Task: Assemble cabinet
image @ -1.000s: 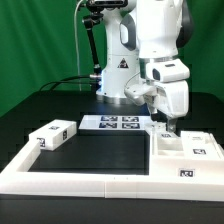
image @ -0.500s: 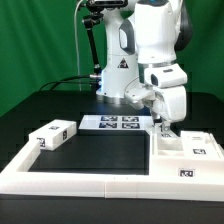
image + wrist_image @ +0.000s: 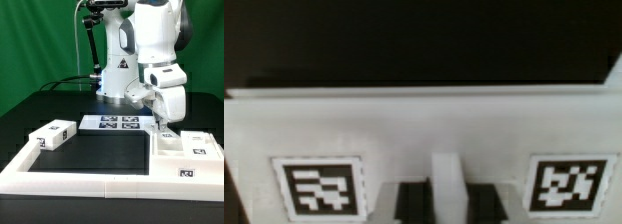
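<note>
The white cabinet body (image 3: 183,146) lies at the exterior view's right, with tags on its top and front. My gripper (image 3: 164,128) points down onto its far-left part. In the wrist view the body's white face (image 3: 420,125) fills the lower part of the picture, with a tag (image 3: 319,187) on one side and a second tag (image 3: 569,183) on the other. A thin upright white ridge (image 3: 446,180) stands between my two dark fingers (image 3: 409,203). My gripper (image 3: 446,198) is shut on that ridge. A small white drawer block (image 3: 55,133) with a tag lies at the exterior view's left.
The marker board (image 3: 118,123) lies flat behind the black mat, in front of the arm's base (image 3: 116,85). A long white rail (image 3: 90,180) borders the table's front and sides. Black cables run along the back left.
My gripper has shifted slightly down over the cabinet body since one second ago. It has held still for the last half second.
</note>
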{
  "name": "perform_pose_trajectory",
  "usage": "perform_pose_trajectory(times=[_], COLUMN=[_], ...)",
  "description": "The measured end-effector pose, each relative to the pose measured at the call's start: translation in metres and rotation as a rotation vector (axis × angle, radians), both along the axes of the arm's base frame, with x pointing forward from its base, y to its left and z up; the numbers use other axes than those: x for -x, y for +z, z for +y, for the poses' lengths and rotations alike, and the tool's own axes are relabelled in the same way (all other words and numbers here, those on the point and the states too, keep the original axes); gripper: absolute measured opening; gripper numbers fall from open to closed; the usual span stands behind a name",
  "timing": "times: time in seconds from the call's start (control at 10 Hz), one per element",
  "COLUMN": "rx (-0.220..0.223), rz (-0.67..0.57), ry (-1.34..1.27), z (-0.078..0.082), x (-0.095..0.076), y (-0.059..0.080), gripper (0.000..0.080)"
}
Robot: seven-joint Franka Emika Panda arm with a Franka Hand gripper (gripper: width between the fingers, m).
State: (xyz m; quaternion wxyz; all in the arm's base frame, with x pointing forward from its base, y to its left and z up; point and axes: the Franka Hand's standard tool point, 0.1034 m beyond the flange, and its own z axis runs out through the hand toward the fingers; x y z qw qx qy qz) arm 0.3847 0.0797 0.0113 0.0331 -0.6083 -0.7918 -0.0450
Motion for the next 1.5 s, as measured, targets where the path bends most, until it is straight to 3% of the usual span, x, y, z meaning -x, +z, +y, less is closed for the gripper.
perform_pose_trajectory(times=[0.3, 0.7, 0.9, 1.5], rx=[0.001, 0.058, 0.105, 0.104], rz=[0.0, 0.04, 0.079, 0.076], ry=[-0.013, -0.255, -0.347, -0.381], z=[-0.001, -0.016, -0.024, -0.024], x=[0.0, -0.006, -0.019, -0.02], y=[0.001, 0.027, 0.045, 0.045], gripper=[0.0068, 0.0068, 0.0068, 0.0068])
